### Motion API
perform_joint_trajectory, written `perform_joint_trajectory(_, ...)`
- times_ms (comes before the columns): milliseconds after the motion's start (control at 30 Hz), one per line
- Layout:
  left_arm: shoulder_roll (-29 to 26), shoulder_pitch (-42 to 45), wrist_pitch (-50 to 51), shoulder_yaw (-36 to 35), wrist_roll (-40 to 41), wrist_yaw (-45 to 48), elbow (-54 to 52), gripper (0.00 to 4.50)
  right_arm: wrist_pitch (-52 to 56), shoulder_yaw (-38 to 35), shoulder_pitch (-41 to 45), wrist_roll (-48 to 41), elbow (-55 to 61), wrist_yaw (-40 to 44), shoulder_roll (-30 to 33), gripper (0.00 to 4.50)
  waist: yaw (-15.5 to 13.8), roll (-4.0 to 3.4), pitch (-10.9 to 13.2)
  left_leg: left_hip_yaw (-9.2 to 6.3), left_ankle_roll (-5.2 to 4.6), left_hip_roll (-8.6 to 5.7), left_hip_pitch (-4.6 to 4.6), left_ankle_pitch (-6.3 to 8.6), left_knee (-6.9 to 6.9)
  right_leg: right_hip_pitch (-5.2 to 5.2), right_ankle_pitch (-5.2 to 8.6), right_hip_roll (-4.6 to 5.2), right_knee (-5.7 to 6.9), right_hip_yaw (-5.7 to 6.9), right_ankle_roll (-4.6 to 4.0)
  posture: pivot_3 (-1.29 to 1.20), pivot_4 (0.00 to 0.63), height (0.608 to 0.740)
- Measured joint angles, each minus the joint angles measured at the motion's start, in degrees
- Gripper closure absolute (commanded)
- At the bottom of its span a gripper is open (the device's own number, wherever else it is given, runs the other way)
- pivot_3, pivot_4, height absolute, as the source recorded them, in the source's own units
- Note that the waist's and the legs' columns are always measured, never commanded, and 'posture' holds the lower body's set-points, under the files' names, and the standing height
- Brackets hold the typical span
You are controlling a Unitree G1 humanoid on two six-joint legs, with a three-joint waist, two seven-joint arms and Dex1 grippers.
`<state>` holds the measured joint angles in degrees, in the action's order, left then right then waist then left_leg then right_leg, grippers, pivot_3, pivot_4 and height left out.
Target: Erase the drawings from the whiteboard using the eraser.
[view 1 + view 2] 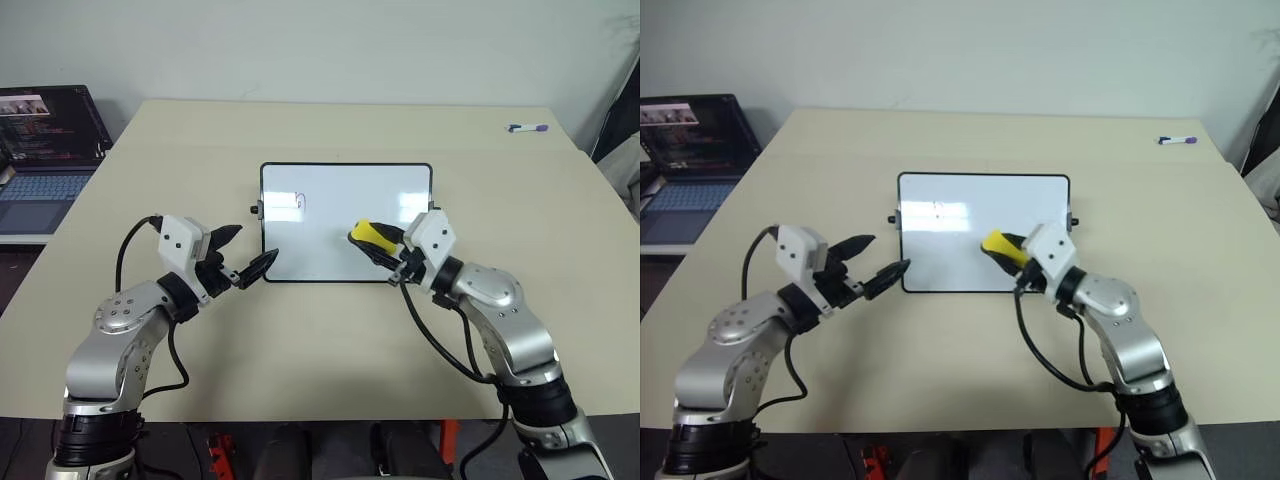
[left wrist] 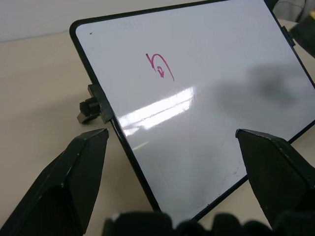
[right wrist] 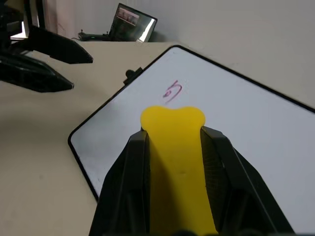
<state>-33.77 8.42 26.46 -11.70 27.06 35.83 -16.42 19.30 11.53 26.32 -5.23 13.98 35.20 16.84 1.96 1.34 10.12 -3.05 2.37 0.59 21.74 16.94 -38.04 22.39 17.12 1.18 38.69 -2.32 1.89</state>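
Observation:
The whiteboard [image 1: 340, 200] stands tilted in the middle of the table. One small magenta hook-like drawing [image 1: 302, 201] sits near its left side, and shows as well in the left wrist view [image 2: 161, 68] and the right wrist view [image 3: 173, 90]. The yellow eraser [image 1: 373, 235] hangs over the board's near right part, with my right gripper [image 1: 380, 246] shut on it; its fingers [image 3: 133, 167] clamp both sides. I cannot tell if it touches the board. My left gripper [image 1: 250, 250] stands open and empty by the board's near left corner.
A purple-capped marker [image 1: 527, 128] lies at the table's far right corner. An open laptop [image 1: 45, 150] sits on a lower surface past the table's left edge. A small black knob [image 2: 88, 109] sticks out of the board's left side.

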Motion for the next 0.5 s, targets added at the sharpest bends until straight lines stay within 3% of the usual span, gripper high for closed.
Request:
perform_joint_trajectory(233,-0.41,-0.85,0.54,0.47,-1.17,-0.02,-0.14,0.0,-8.55,6.05,14.12,7.9,-15.91,-0.43,-1.8,3.4,-0.09,-0.01,0.0,0.01,0.06,-0.01,0.01,-0.04,-0.01,0.06,0.0,0.0,0.08,0.02,0.0,0.0,0.15,0.74)
perform_joint_trajectory(500,-0.68,1.58,0.8,2.51,-1.63,1.25,-0.04,0.0,-20.59,9.21,28.35,16.45,-42.5,-7.01,-8.03,3.4,0.0,0.0,0.0,0.17,0.17,-0.01,0.15,-0.1,-0.01,0.33,-0.01,0.02,0.22,-0.01,-0.01,0.0,0.15,0.74)
